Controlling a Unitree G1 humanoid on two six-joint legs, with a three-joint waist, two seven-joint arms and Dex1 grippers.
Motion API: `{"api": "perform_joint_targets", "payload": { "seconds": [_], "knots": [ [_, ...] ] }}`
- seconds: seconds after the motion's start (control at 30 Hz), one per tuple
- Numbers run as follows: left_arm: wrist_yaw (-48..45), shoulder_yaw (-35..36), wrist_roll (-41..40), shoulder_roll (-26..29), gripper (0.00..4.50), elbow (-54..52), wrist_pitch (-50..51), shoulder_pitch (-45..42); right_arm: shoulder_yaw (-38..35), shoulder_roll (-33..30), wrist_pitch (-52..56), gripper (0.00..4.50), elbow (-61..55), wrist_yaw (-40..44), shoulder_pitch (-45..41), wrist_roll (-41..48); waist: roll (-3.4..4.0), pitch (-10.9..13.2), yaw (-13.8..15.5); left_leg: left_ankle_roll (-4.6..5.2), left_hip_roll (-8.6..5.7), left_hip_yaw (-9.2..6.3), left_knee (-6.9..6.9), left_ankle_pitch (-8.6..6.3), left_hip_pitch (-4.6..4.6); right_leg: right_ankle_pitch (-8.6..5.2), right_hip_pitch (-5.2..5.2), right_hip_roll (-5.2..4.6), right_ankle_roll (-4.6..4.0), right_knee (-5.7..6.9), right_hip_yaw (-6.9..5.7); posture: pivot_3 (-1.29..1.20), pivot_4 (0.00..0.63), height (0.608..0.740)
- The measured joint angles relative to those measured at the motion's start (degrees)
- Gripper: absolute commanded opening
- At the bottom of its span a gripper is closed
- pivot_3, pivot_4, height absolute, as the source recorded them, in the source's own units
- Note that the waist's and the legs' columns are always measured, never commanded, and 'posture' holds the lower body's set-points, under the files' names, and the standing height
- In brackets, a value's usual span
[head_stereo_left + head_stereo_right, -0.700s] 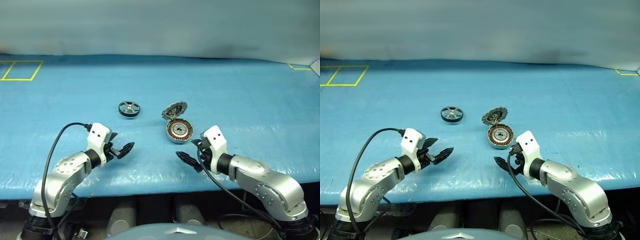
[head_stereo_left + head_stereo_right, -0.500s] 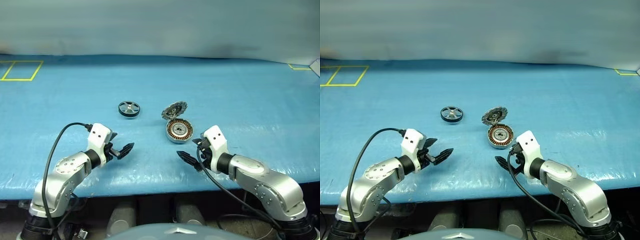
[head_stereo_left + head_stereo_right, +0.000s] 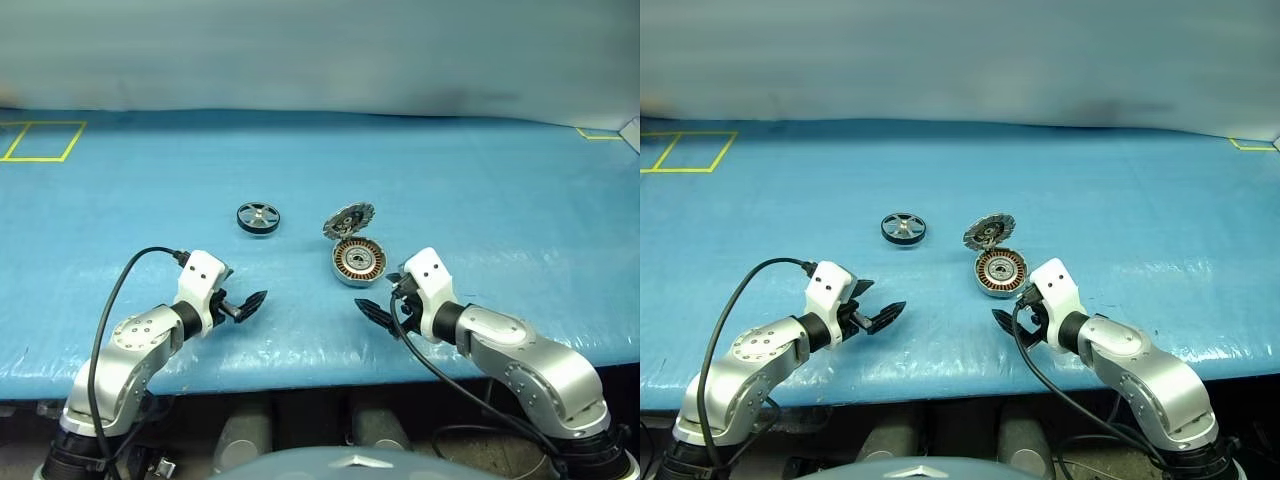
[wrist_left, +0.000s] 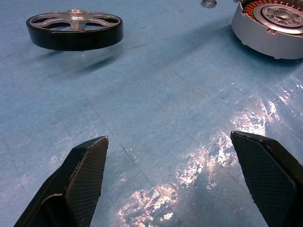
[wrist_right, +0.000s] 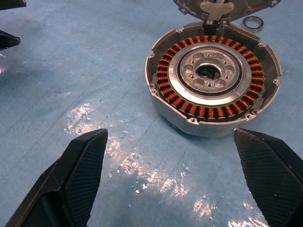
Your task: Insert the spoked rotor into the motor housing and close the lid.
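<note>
Lying flat on the blue table cover (image 3: 480, 190), the spoked rotor (image 3: 258, 217) is sitting by itself, well apart from both arms and off to the left of the motor housing (image 3: 358, 262). The housing is resting open side up, its ring of copper-coloured windings and silver centre hub facing the camera (the right wrist view is showing this most plainly). The lid (image 3: 349, 219) is standing tilted up at the housing's far edge, joined there, with its toothed inner face turned toward the robot. A small metal ring (image 5: 251, 21) is lying on the cover just beside the lid.

The left gripper (image 3: 238, 303) is hovering above the cover nearer the robot than the rotor, its two black fingers spread wide and gripping nothing. The right gripper (image 3: 385, 311) is hanging just beside the housing's near edge, likewise spread wide and empty, not touching the housing. Yellow tape lines (image 3: 40, 140) are marking a rectangle at the table's far left corner.
</note>
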Motion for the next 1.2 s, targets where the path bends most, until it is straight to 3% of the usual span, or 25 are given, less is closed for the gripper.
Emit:
{"api": "perform_joint_targets", "payload": {
  "seconds": [0.43,0.63,0.87,1.2],
  "knots": [
    [-1.14,-0.07,0.20,-0.02,4.50,0.16,-0.14,-0.01,2.55,-2.19,2.66,4.46,-0.12,0.50,-1.91,-1.72,0.03,0.02,-0.06,0.00,0.00,0.03,0.03,0.00,0.00,0.02,0.00,-0.01,0.03,0.01,0.02,0.00,0.150,0.740],
    [-1.63,-0.67,0.99,-0.10,4.50,0.59,-0.61,-0.35,13.20,-9.86,10.48,4.46,-2.27,3.44,-18.10,-5.52,0.10,0.08,-0.40,-0.02,0.04,0.05,0.15,0.02,0.04,0.09,-0.02,0.04,-0.01,0.06,-0.04,0.00,0.150,0.740],
    [-1.59,-1.76,1.53,-0.63,4.50,0.72,-0.95,-0.43,24.72,-9.02,11.33,4.46,2.80,8.67,-31.53,-9.11,0.08,0.09,-0.06,0.02,-0.01,-0.01,0.11,-0.01,-0.08,0.19,-0.04,-0.07,0.16,-0.02,-0.06,0.00,0.150,0.740],
    [-0.31,-2.19,2.28,-2.15,4.50,0.66,-1.05,2.10,27.28,-5.77,9.80,4.46,12.69,11.05,-34.01,-14.20,0.10,0.10,-0.06,0.03,0.00,-0.02,0.10,-0.02,-0.10,0.18,-0.07,-0.08,0.16,0.01,-0.08,0.00,0.150,0.740]
  ]
}}
